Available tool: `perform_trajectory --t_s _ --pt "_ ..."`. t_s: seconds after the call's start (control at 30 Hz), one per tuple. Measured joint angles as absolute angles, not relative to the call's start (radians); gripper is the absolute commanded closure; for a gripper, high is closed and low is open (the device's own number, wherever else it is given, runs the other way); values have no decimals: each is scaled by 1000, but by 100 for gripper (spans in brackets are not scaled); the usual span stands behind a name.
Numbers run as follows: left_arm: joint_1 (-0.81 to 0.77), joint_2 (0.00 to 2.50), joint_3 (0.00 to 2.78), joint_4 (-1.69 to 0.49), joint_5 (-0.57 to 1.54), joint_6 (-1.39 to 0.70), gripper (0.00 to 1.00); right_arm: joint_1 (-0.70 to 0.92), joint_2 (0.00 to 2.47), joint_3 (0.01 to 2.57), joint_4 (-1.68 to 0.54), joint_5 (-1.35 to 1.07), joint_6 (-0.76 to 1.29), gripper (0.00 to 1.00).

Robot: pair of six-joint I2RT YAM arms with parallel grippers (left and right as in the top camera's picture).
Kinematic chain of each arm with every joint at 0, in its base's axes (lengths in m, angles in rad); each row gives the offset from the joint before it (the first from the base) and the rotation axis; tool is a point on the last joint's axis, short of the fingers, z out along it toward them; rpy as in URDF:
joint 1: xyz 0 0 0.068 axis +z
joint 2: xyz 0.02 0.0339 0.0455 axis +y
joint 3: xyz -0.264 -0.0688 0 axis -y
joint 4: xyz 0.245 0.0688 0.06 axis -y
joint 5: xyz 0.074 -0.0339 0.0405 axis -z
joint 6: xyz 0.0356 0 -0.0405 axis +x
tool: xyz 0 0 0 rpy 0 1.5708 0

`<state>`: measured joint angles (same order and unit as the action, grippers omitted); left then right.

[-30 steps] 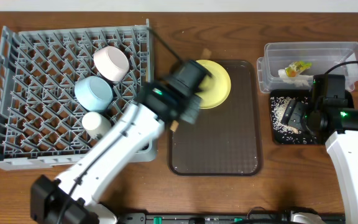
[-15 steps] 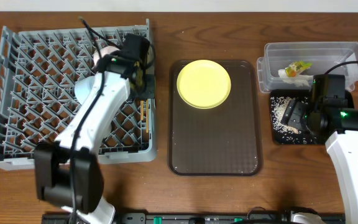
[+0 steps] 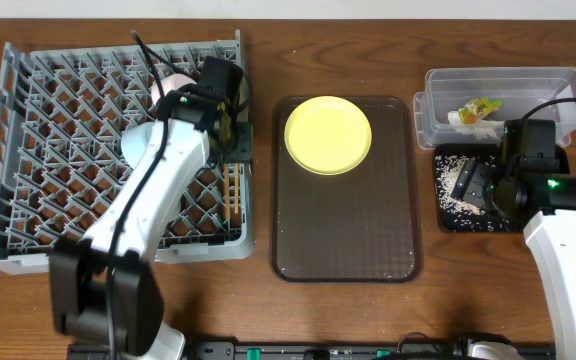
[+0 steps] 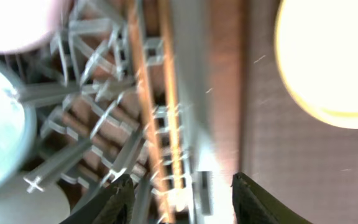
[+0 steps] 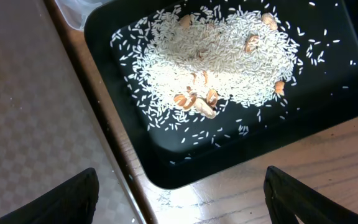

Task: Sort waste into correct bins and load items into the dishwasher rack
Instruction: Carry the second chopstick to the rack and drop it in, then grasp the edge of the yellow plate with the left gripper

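Note:
The grey dishwasher rack (image 3: 28, 200) fills the left. My left gripper (image 3: 233, 148) hangs open and empty over its right edge, also in the left wrist view (image 4: 185, 205). The wooden chopsticks (image 3: 233, 195) lie in the rack just below it (image 4: 157, 124). The white bowl (image 3: 168, 82) and light blue bowl (image 3: 133, 145) stand in the rack, partly hidden by the arm. The pale cup (image 4: 11, 205) shows only in the left wrist view. The yellow plate (image 3: 328, 133) lies on the brown tray. My right gripper (image 5: 182, 205) is open above the near edge of the black tray (image 5: 166, 168) holding rice (image 5: 216, 62).
The brown serving tray (image 3: 348, 230) lies between the rack and the bins. The clear tub (image 3: 548, 90) at the back right holds the green-and-orange wrapper (image 3: 478, 110). The black tray (image 3: 448, 215) sits in front of it. A few nut pieces lie among the rice.
My left arm swung from over the brown tray to the rack's right edge. The chopsticks now lie loose in the rack. The right arm has not moved.

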<state>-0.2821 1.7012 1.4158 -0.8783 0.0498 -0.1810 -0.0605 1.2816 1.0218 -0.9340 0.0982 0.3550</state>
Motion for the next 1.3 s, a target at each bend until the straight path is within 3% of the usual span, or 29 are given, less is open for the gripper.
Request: perform_trajectory --t_s 0.2,0.47,0.67,1.0,1.07,1.13,1.3 --pt "-404 1623 1417 -701 54 -104 46 -60 1282 1022 -924 98 355 17" --pt "-582 1755 1418 -473 58 -30 46 -60 1282 1022 -929 98 355 16" --pt "-678 1912 1418 -414 59 19 39 -60 1281 1022 -931 98 355 16" --pt "-720 2080 1418 -384 42 58 39 -60 1281 1022 -934 86 355 16" --pt "-718 2101 1418 -384 38 60 49 -60 1281 1022 -934 82 355 16" --pt "-718 2106 1418 -384 28 65 66 -60 1281 1022 -934 79 355 16" --pt "-718 2105 1422 -404 18 79 89 -60 1281 1022 -934 78 355 16"
